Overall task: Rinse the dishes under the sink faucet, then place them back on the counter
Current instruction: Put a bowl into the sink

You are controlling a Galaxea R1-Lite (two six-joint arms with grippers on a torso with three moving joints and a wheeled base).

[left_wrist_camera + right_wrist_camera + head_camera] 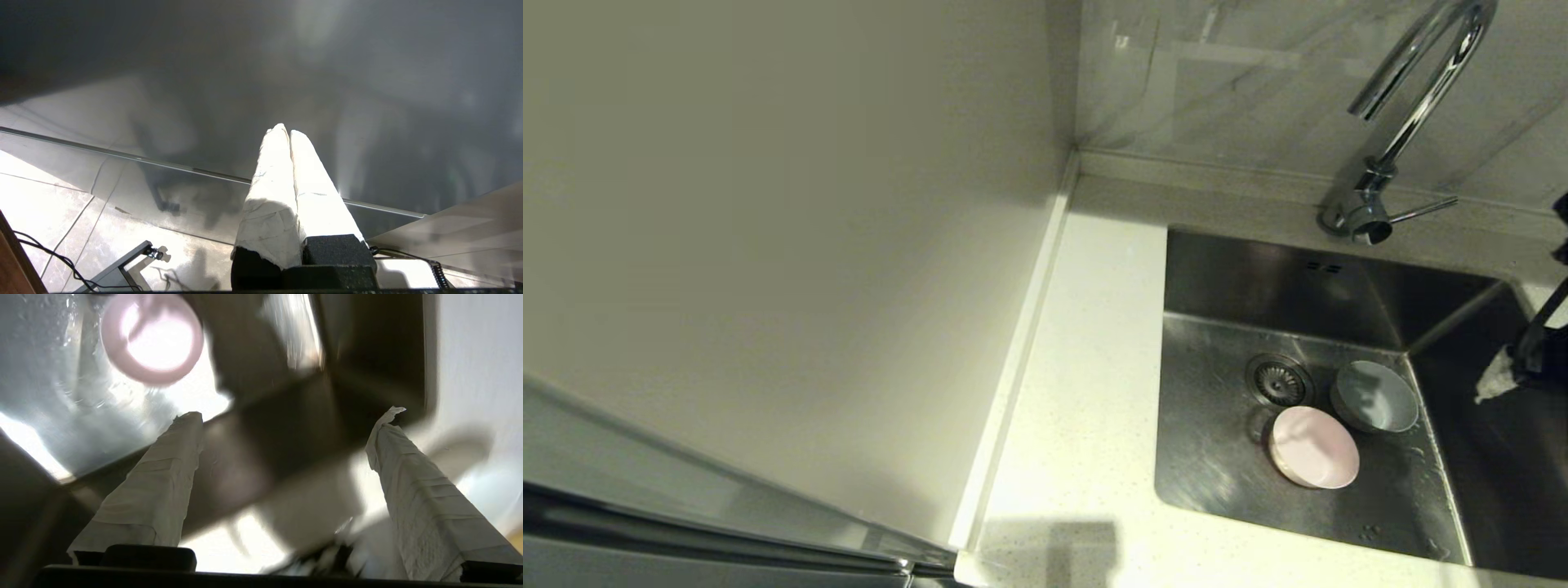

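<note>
The counter [1086, 392] runs down the middle of the frame beside the sink [1217, 457], with the sink faucet [1409, 114] at upper right. On the basin floor near the drain [1279, 380] sit the pale blue-grey bowl [1374, 397] and, touching it, the pink bowl [1313, 447]. The right gripper [290, 416] hangs wide open and empty over the sink's right edge; the left gripper [289, 132] is pressed closed, parked low over floor tiles.

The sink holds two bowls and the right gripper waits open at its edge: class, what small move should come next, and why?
Probably lower the right gripper, fingers apart, toward the pink bowl. That bowl and the blue-grey bowl sit in the sink beside the drain, neither held. The left gripper is shut, parked away from the sink.
</note>
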